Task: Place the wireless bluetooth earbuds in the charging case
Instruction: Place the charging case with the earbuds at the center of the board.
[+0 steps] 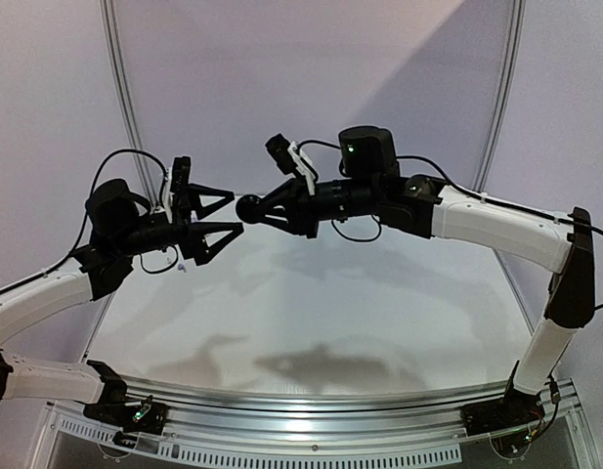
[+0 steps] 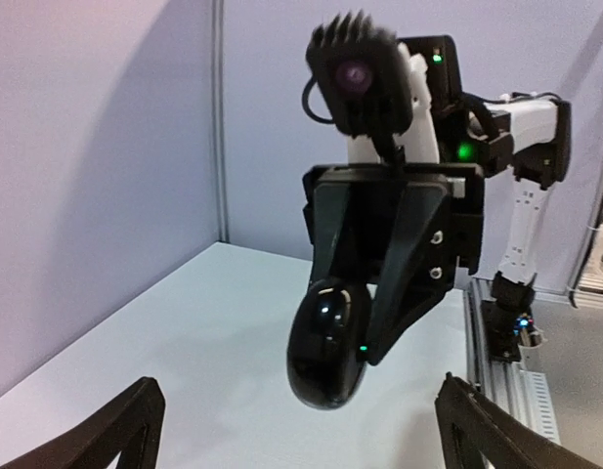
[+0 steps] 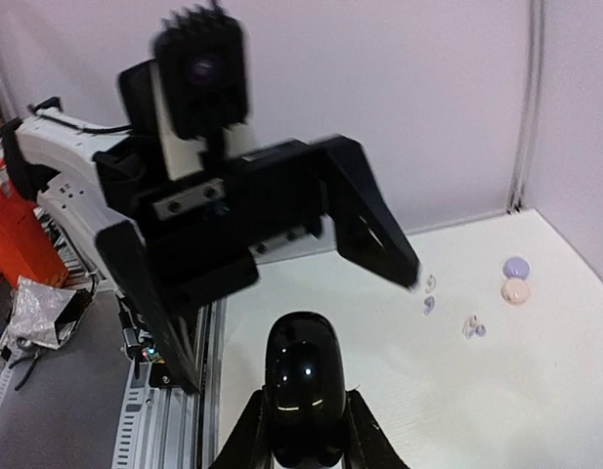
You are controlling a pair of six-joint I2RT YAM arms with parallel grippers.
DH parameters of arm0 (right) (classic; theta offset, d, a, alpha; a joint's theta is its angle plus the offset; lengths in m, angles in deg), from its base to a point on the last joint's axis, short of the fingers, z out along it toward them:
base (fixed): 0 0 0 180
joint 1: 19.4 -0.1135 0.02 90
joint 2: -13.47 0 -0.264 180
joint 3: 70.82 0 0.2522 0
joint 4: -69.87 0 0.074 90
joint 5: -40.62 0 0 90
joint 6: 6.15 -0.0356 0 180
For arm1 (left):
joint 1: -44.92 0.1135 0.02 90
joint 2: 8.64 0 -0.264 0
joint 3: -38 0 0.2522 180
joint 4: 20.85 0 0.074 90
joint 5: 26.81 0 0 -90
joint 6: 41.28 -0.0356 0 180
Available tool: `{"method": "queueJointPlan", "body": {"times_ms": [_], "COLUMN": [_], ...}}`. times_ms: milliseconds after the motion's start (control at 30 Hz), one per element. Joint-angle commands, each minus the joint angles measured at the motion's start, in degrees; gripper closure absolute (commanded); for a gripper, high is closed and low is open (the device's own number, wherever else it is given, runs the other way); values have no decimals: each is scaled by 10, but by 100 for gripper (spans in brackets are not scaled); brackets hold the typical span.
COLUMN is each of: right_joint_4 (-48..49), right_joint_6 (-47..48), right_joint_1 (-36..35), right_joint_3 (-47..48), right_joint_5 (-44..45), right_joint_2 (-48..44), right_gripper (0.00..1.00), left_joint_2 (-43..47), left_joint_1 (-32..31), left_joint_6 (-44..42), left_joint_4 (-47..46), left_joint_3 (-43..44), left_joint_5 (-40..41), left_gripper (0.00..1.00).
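Black charging case [image 3: 303, 381] clenched in right hand [image 1: 254, 208], aloft; left hand [image 1: 236, 213] opposite, spread wide.

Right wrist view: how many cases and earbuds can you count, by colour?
Black case, in the right gripper: 1
Lavender case: 1
Peach case: 1
Pale earbuds: 4 seen, too small to be sure
Total: 7
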Motion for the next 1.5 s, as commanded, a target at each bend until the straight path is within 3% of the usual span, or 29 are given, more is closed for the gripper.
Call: {"method": "queueJointPlan", "body": {"times_ms": [0, 100, 233, 500, 700, 767, 933, 1267, 1433, 1467], "right_joint_4": [6, -29, -98, -214, -285, -309, -346, -451, -441, -421], "right_joint_6": [-142, -265, -347, -348, -293, -280, -259, -215, -186, -183], "right_joint_1": [79, 133, 175, 216, 232, 237, 241, 242, 242, 242], "right_joint_3": [-57, -76, -78, -58, -39, -33, -20, 71, 107, 105], "right_joint_5": [40, 15, -29, -65, -74, -71, -45, 88, 160, 172], "right_joint_2": [3, 40, 120, 226, 271, 281, 289, 279, 237, 216], "right_gripper": [95, 97, 95, 92, 87, 81, 53, 33, 14, 6], "left_joint_2": [13, 10, 9, 14, 10, 9, 10, 7, -16, -30], "left_joint_1": [4, 4, 5, 6, 6, 6, 6, 6, 13, 19], "left_joint_6": [-53, -70, -89, -95, -105, -107, -107, -110, -130, -136], "left_joint_4": [61, 87, 127, 143, 134, 134, 136, 134, 168, 189], "left_joint_3": [-10, -11, -10, -14, -13, -12, -11, -12, 18, 37], "left_joint_5": [152, 244, 328, 318, 314, 314, 314, 314, 322, 318], "left_gripper": [1, 1, 1, 1, 1, 1, 1, 1, 1, 1]}}
